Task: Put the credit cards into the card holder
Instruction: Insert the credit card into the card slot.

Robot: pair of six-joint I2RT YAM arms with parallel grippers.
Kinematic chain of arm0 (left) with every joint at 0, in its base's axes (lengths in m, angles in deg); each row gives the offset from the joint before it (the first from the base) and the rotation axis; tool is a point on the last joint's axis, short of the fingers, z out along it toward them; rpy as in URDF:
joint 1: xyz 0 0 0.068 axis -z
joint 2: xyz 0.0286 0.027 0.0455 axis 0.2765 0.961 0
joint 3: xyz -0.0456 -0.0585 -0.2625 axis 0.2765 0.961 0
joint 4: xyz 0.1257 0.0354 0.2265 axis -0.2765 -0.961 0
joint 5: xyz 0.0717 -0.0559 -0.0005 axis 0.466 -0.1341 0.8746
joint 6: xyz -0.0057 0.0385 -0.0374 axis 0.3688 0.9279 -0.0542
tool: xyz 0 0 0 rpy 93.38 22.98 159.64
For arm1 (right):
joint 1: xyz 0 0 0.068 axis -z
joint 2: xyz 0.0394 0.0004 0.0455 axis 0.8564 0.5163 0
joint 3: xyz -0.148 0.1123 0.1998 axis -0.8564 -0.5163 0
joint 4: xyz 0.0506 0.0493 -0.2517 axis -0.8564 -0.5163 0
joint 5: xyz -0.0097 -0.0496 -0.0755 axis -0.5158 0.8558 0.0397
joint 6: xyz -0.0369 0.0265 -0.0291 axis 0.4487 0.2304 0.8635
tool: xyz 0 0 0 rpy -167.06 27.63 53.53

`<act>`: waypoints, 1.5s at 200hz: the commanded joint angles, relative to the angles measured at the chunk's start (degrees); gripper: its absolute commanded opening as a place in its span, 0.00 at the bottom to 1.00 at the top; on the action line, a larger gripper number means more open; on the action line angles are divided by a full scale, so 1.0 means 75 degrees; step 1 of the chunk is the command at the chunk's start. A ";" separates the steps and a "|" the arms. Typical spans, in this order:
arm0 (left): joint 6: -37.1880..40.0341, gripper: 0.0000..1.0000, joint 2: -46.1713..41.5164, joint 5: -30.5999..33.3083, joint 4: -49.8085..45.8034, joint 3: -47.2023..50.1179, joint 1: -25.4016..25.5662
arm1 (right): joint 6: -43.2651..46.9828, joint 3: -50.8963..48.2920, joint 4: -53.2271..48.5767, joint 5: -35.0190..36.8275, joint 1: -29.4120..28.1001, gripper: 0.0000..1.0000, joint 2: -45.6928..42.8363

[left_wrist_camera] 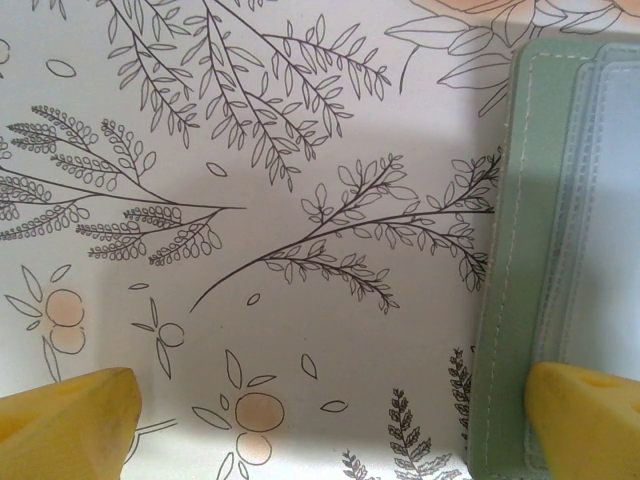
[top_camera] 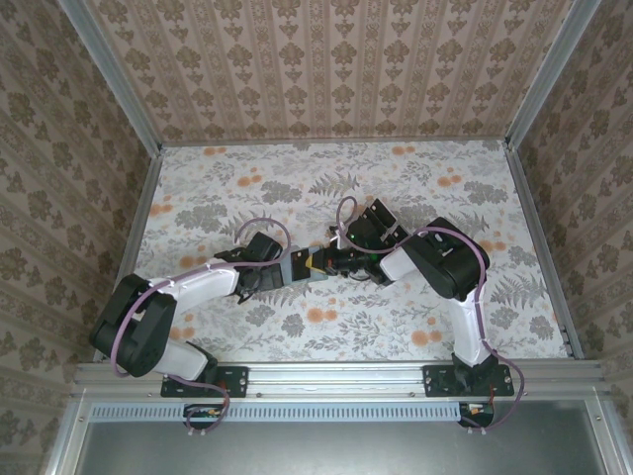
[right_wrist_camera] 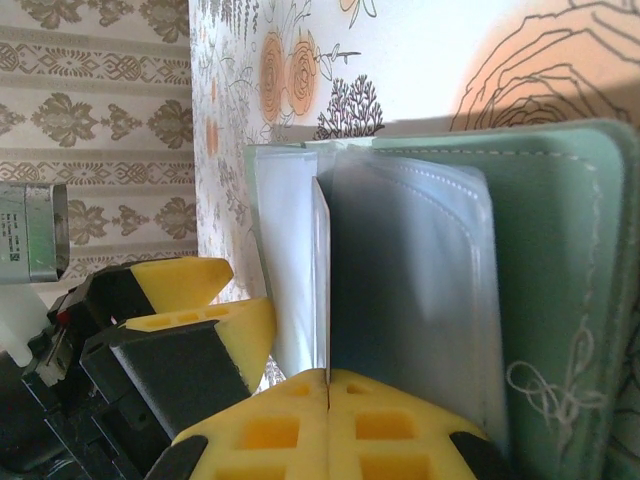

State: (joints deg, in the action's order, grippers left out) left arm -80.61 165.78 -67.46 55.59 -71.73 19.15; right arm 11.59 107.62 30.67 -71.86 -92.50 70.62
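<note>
card holder between left gripper, right gripper

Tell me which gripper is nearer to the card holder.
Right. The right gripper is shut on a credit card at a clear inner leaf of the card holder. The left gripper stands open beside it, one finger over its edge.

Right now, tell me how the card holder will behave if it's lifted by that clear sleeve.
Probably floppy: the card holder is a thin stitched cover with soft clear sleeves, so it would likely sag open. It looks light. The glossy sleeve may slip.
</note>
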 commanded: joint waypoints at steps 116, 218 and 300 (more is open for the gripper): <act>-0.0043 1.00 0.0032 0.0183 -0.0247 0.0166 -0.0062 | 0.0995 0.0862 -0.2333 -0.0356 -0.0081 0.16 0.0267; 0.0115 1.00 -0.0559 -0.0202 -0.0289 -0.0295 -0.0759 | 0.3104 0.2210 -0.6517 0.0916 0.0025 0.55 -0.1097; 0.0365 1.00 -0.0580 -0.0385 -0.0073 -0.0233 -0.1149 | 0.3846 0.2992 -0.8153 0.2396 -0.0203 0.15 -0.1074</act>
State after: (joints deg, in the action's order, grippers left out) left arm -79.52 162.46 -69.45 55.11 -72.89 10.84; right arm 37.49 127.25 -24.17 -59.10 -93.27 63.49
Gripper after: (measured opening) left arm 0.997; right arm 0.225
